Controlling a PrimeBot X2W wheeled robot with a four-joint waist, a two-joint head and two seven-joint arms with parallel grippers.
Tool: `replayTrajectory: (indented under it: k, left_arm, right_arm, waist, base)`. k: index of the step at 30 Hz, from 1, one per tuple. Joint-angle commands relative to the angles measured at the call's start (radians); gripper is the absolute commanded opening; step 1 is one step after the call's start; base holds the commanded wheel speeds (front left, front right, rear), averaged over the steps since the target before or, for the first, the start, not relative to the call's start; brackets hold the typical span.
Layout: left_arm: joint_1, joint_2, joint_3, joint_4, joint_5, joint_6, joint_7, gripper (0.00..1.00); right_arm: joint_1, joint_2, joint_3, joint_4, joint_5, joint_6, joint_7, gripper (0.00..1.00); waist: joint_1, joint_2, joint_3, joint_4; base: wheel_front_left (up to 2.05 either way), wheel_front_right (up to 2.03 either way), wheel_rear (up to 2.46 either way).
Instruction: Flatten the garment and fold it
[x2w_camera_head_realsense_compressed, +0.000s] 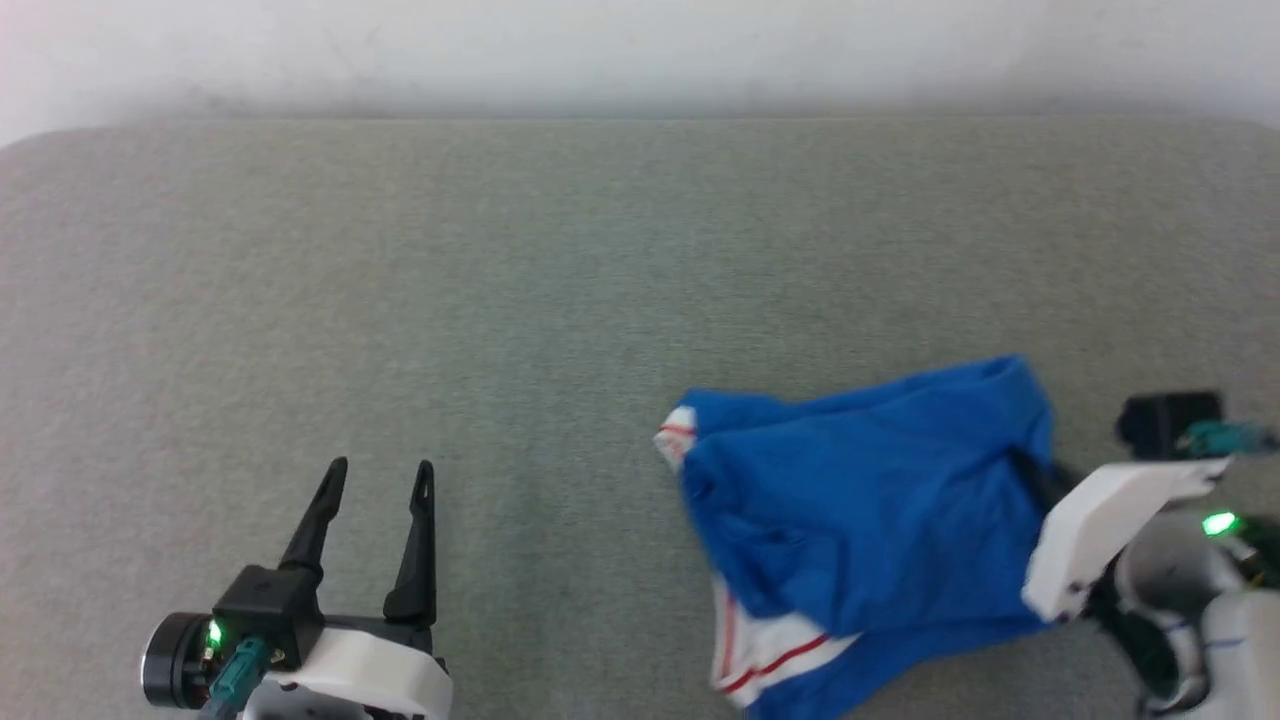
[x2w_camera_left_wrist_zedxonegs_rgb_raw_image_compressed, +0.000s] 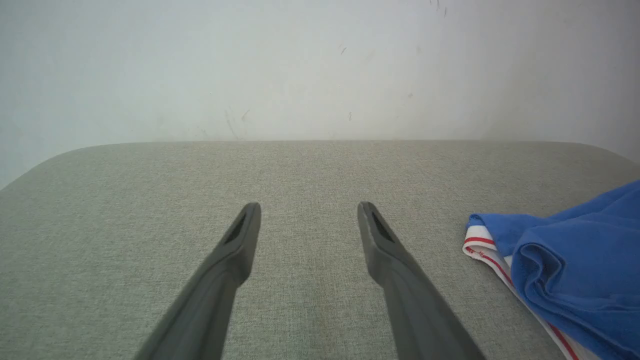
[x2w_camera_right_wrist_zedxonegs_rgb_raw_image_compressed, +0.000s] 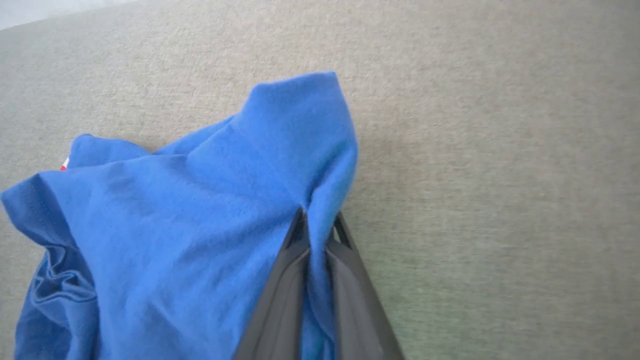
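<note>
**Entry: garment, bunched, held at one edge for spreading**

- Location: the garment (x2w_camera_head_realsense_compressed: 870, 500) lies crumpled near the counter's (x2w_camera_head_realsense_compressed: 500, 250) near edge, toward its right-hand corner. A white, red-striped sleeve end points toward the middle.
- Right gripper (x2w_camera_right_wrist_zedxonegs_rgb_raw_image_compressed: 320, 220): fingers narrow, pinching a raised fold of blue cloth on the garment's right side.
- Left gripper (x2w_camera_head_realsense_compressed: 381, 468): fingers wide, holding nothing, well apart from the cloth, over bare counter toward the near left.
- Step, as judged: opening the heap out flat.
- Handling notes: the pinch may hold several layers, so lift slowly and watch whether one edge hangs free. The left fingers would best take the striped sleeve side. Draw both ends apart toward the counter's bare middle, keeping the cloth off the near edge.
</note>
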Motion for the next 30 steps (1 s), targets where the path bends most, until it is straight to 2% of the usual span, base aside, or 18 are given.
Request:
replayTrajectory:
  k: [1, 9, 14, 19, 25, 30]
  left_arm:
    - [-0.016, 0.008, 0.002, -0.005, 0.009, 0.010, 0.003, 1.00]
    - [-0.052, 0.025, 0.012, -0.037, 0.040, 0.039, 0.014, 1.00]
    - [-0.093, 0.046, 0.015, -0.067, 0.070, 0.052, 0.036, 1.00]
    - [-0.152, 0.067, 0.023, -0.095, 0.118, 0.068, 0.034, 1.00]
    - [-0.210, 0.083, 0.029, -0.121, 0.159, 0.082, 0.036, 1.00]
    - [-0.231, 0.069, 0.042, -0.161, 0.147, 0.089, 0.024, 1.00]
  right_arm:
    - [-0.029, -0.026, -0.014, -0.006, -0.010, -0.002, 0.008, 0.00]
    - [-0.137, -0.189, -0.042, 0.011, -0.014, -0.002, 0.062, 0.00]
    - [-0.216, -0.305, -0.043, 0.033, -0.015, -0.002, 0.065, 0.00]
    - [-0.309, -0.385, -0.047, 0.081, -0.018, -0.002, 0.049, 0.00]
    - [-0.394, -0.435, -0.084, 0.172, -0.036, -0.002, 0.008, 0.00]
    - [-0.437, -0.441, -0.126, 0.258, -0.063, -0.002, -0.029, 0.00]
  waist:
    - [0.0000, 0.0000, 0.001, -0.040]
    - [0.0000, 0.0000, 0.062, -0.112]
    - [0.0000, 0.0000, 0.142, -0.156]
    - [0.0000, 0.0000, 0.236, -0.199]
    - [0.0000, 0.0000, 0.320, -0.225]
    - [0.0000, 0.0000, 0.360, -0.233]
  base:
    - [0.00, 0.00, 0.00]
    - [0.00, 0.00, 0.00]
    - [0.00, 0.00, 0.00]
    - [0.00, 0.00, 0.00]
    - [0.00, 0.00, 0.00]
    - [0.00, 0.00, 0.00]
